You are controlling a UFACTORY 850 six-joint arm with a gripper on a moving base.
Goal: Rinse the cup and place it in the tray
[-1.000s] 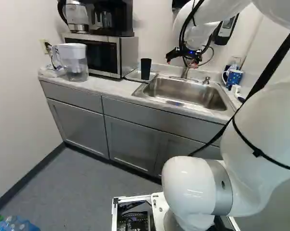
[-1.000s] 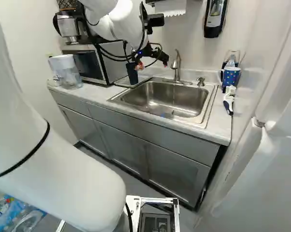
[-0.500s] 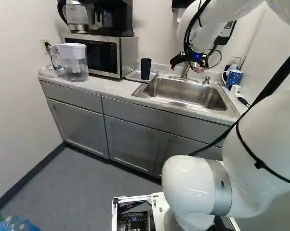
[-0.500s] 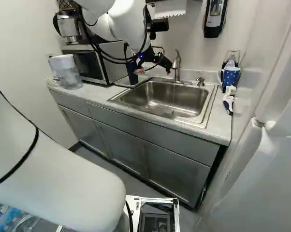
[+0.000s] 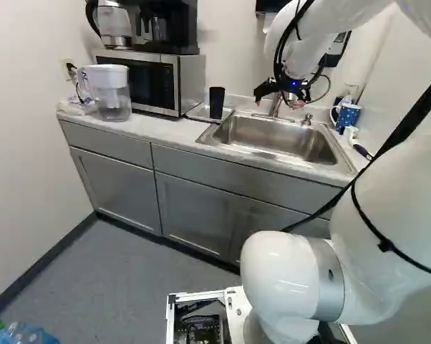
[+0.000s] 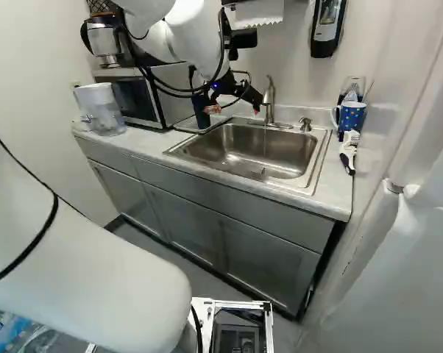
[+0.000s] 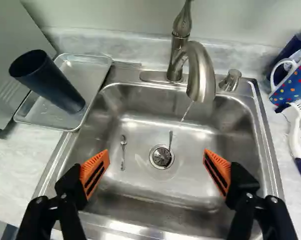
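Observation:
In the right base view my gripper (image 6: 234, 110) hangs over the sink, in front of the faucet. The wrist view shows the gripper (image 7: 156, 165) open above the basin, its orange-padded fingers wide apart with nothing between them. A dark blue cup (image 7: 53, 82) stands upright on the metal tray (image 7: 40, 108), left of the sink in the left base view. Cup and gripper are well apart. From the faucet (image 7: 200, 75) a thin stream of water falls into the sink (image 7: 190, 185).
Two small utensils lie in the basin, one (image 7: 123, 152) apart, the other (image 7: 170, 142) reaching into the drain. Across the sink from the tray are a dotted blue mug (image 7: 296, 82) and a white brush (image 7: 293, 130). A microwave (image 5: 151, 80) and water pitcher (image 5: 112, 93) stand beyond the tray.
Since the earliest pictures the gripper has come down a little and shifted slightly to the right in both base views, staying over the sink. The cup and the base have not moved.

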